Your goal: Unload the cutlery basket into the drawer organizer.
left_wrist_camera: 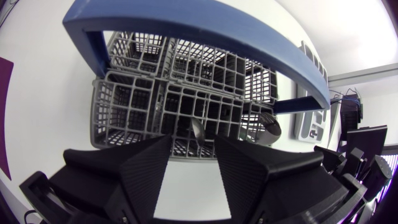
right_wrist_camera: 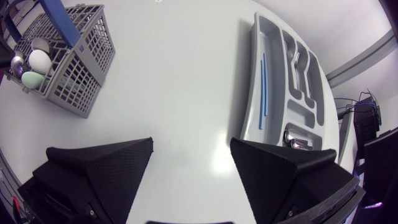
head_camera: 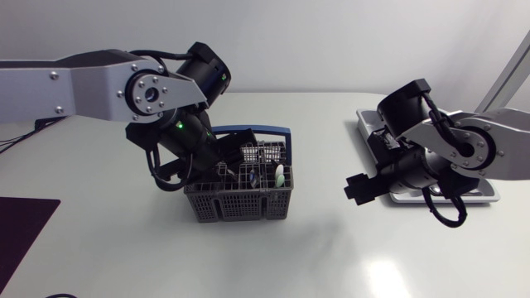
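Note:
The grey cutlery basket (head_camera: 236,207) with a blue handle (head_camera: 269,131) stands left of the table's middle. My left gripper (head_camera: 242,159) reaches down into it from above. In the left wrist view the left gripper (left_wrist_camera: 193,144) stands open over the basket's compartments (left_wrist_camera: 186,93), with a thin metal cutlery piece (left_wrist_camera: 198,130) in the gap and neither finger on it. A spoon (left_wrist_camera: 271,127) lies in a neighbouring compartment. My right gripper (head_camera: 360,189) hangs open and empty over bare table, between the basket and the grey drawer organizer (head_camera: 489,195). The organizer (right_wrist_camera: 273,81) holds metal cutlery (right_wrist_camera: 300,68) and a blue piece (right_wrist_camera: 264,84).
White and pale green pieces (right_wrist_camera: 34,68) stick up at one end of the basket (right_wrist_camera: 68,62). My right arm covers much of the organizer in the head view. A dark mat (head_camera: 21,232) lies at the table's front left.

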Controlling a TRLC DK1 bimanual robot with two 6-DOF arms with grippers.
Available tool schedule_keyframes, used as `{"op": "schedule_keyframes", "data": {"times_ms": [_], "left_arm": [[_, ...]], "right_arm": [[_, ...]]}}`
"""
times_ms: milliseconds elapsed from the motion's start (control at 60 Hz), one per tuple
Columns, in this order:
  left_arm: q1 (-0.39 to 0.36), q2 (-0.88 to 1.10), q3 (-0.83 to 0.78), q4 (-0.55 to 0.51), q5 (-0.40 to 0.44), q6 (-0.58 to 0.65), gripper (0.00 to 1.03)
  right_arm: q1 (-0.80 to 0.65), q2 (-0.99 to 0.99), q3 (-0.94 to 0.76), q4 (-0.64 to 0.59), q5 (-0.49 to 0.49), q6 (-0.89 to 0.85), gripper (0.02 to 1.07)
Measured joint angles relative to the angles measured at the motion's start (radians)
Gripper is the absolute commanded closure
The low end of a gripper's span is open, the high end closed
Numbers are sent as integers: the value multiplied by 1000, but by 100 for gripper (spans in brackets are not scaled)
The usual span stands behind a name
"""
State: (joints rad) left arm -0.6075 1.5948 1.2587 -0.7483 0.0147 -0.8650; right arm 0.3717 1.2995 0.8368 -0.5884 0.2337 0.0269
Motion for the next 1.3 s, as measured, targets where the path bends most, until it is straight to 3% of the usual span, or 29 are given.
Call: {"op": "schedule_keyframes", "data": {"times_ms": [67,150,300,500,1300], "left_arm": [[0,3,0,11,3,0,64],[0,8,1,18,6,-1,79],[0,24,9,26,14,0,80],[0,28,10,42,26,-1,99],[2,18,-10,101,41,-3,99]], "right_arm": [[7,7,0,0,0,4,17],[14,13,0,0,0,11,17],[26,18,0,0,0,26,17],[33,20,0,0,0,33,17],[46,31,0,1,1,37,17]]}}
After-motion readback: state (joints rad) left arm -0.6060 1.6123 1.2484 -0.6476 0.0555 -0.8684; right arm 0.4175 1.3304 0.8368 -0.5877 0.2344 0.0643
